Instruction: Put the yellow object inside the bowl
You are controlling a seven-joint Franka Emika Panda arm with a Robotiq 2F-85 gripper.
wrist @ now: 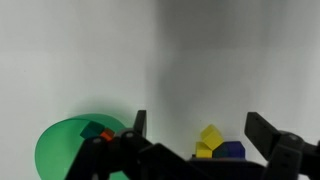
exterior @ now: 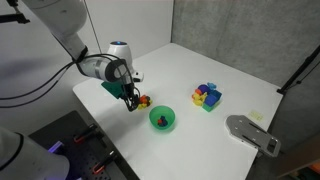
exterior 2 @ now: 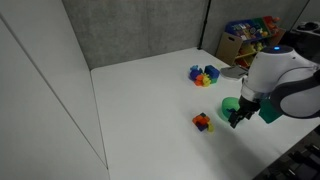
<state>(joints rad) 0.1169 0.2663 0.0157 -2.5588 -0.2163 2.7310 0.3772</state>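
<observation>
The yellow object (wrist: 209,137) is a tiny bright yellow, block-shaped piece. It rests on the white table (wrist: 80,50) and touches a dark blue piece (wrist: 233,150). In the wrist view it lies between the fingers of the gripper (wrist: 200,128). The jaws stand wide apart and grip nothing. The green bowl (wrist: 55,150) sits close by, outside the jaws.
</observation>
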